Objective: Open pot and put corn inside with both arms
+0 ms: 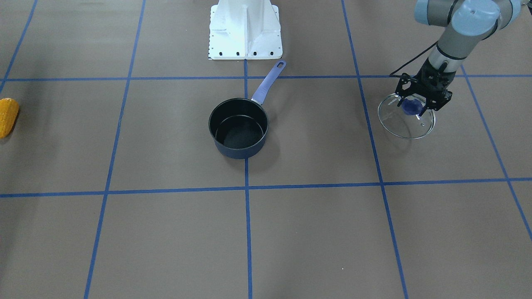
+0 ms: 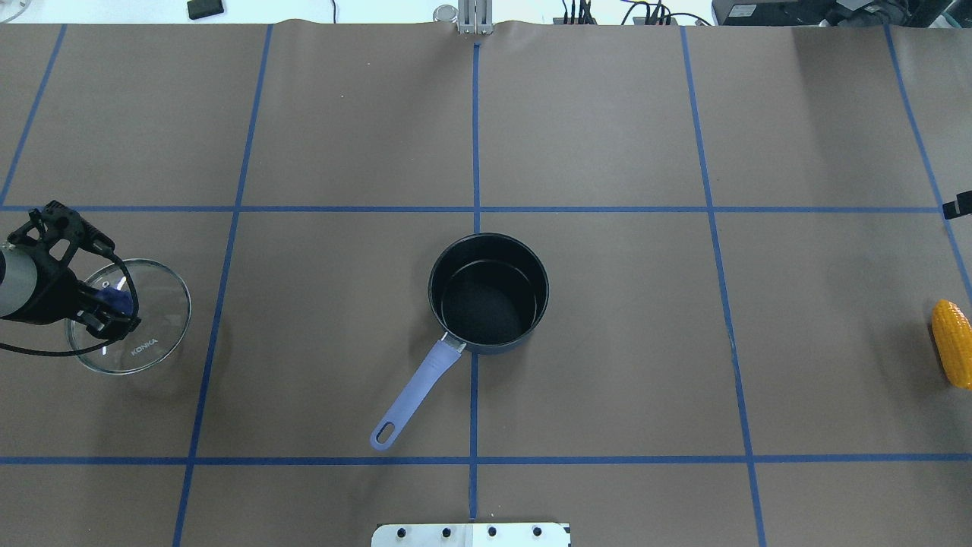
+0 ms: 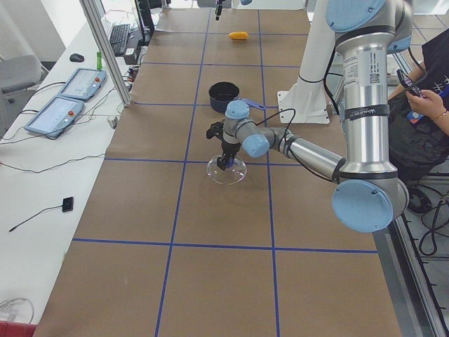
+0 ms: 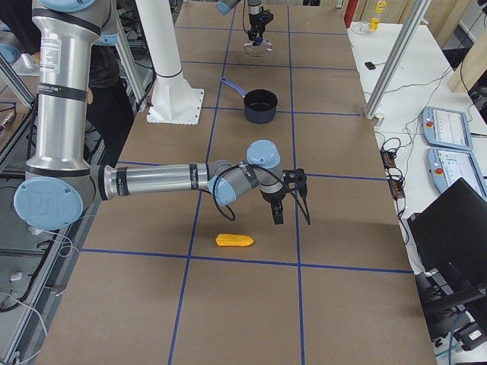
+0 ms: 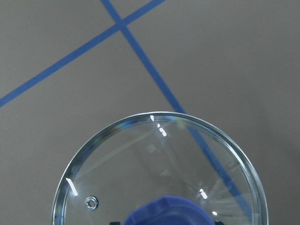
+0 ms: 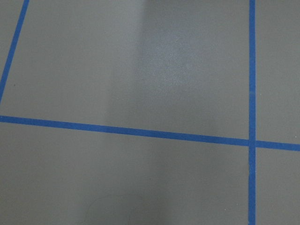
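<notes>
Since the pot [image 1: 238,128] stands open and empty at the middle of the desk [image 1: 316,232], you can count the opening step as nearly finished. Your left claw [image 1: 413,109] is clamped on the blue knob [image 1: 410,107] of the glass lid [image 1: 409,128], at the right side of the front-facing frame, well apart from the pot. The lid hangs above the desk. The corn [image 2: 951,343] lies at the far right edge of the overhead frame, also well apart from the pot. In the right side view, the right claw [image 4: 280,211] hangs near the corn, up and to the right of it, not touching. Its fingers are apart. Next, I think, you should release the lid on the desk, then bring the right claw over the cob, across its length, before closing.
</notes>
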Controlling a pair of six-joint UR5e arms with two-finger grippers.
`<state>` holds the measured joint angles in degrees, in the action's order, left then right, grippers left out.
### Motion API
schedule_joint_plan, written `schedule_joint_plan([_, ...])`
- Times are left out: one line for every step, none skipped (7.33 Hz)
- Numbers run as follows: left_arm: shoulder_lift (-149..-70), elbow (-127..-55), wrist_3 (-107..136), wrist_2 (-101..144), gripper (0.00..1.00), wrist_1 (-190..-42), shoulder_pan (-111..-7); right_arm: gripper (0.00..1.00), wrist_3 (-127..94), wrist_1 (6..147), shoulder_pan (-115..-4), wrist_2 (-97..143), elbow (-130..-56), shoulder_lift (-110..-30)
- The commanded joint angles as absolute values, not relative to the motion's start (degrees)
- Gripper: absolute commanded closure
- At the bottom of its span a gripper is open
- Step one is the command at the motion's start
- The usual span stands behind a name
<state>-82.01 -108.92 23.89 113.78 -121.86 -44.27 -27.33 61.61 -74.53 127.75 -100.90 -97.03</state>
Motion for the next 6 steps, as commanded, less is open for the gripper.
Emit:
schedule_joint_plan([-81.91, -103.45, 23.82, 117.21, 0.84, -129.11, -44.30, 0.00, -27.33, 61.61, -74.53, 127.79, -100.90, -96.94])
schedule_joint_plan([-82.26, -103.45, 23.82, 117.68, 0.50, -129.02, -44.21, 0.00, -27.33, 61.61, -74.53, 127.79, -100.90, -97.03])
schedule_joint_plan([-82.44, -103.53, 23.82, 117.77, 0.02, -129.02, -44.30, 0.00, -27.33, 61.61, -74.44, 127.79, -100.90, -96.94])
schedule_joint_plan([-82.44, -104.06, 23.82, 117.77, 0.02, -129.02, -44.47, 0.00, -27.33, 61.61, -74.53, 127.88, -100.90, -96.94])
schedule_joint_plan([-82.79, -104.06, 23.73, 119.34, 0.01, -127.89, -48.04, 0.00, -27.33, 61.61, -74.44, 127.88, -100.90, -96.94])
schedule_joint_plan([-83.14, -104.41, 23.21, 125.53, 0.01, -124.75, -54.95, 0.00, -27.42, 61.61, -74.44, 127.88, -100.90, -96.94])
